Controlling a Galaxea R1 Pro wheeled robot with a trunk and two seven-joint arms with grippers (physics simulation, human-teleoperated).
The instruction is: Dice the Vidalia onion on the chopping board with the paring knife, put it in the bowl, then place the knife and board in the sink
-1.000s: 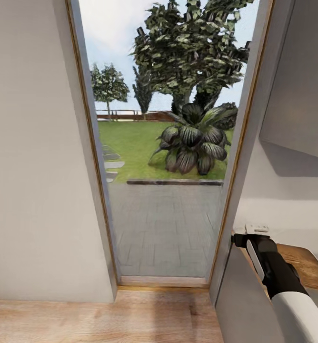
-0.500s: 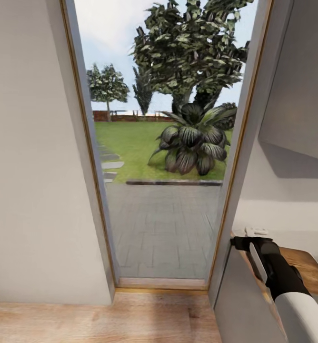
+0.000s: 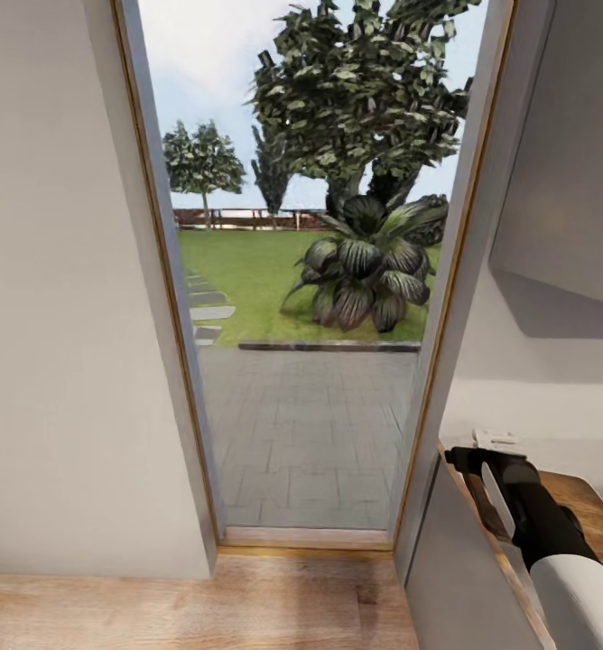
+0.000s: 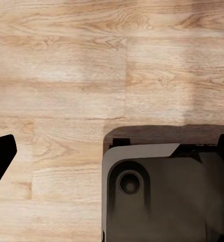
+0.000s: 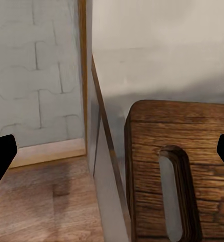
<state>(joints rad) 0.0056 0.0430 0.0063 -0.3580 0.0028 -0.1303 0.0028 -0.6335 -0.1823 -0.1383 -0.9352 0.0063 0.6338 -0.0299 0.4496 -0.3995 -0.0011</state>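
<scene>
**Q:** Onion: where is it placed?

**A:** Its place cannot be told. From left to right, the head view is taken up by a pale wall [image 3: 58,316], a tall opening edged by a wood-trimmed frame [image 3: 171,298], and a second pale wall [image 3: 554,379]. A light wood floor [image 3: 202,605] is seen below. Through the opening, grey paving [image 3: 310,433] is seen, with a lawn [image 3: 247,271], a broad-leaved plant [image 3: 369,271] and a large tree [image 3: 365,90] beyond it.

**Q:** How is the left claw held?

**A:** In the left wrist view, the left claw [image 4: 112,156] is spread wide, with one dark fingertip [image 4: 1,156] at each side edge and nothing gripped. It is pointed down at the floor planks. A dark grey moulded body [image 4: 157,196] with a round recess lies beneath it.

**Q:** And the right claw?

**A:** The right arm [image 3: 541,524] is held low at the right, over a brown wooden panel [image 3: 599,506]. In the right wrist view, the right claw [image 5: 112,156] is likewise spread wide and empty. The panel [image 5: 202,146] is shown there with a rounded corner and an elongated slot [image 5: 172,191]. The frame and paving are seen beside it.
</scene>
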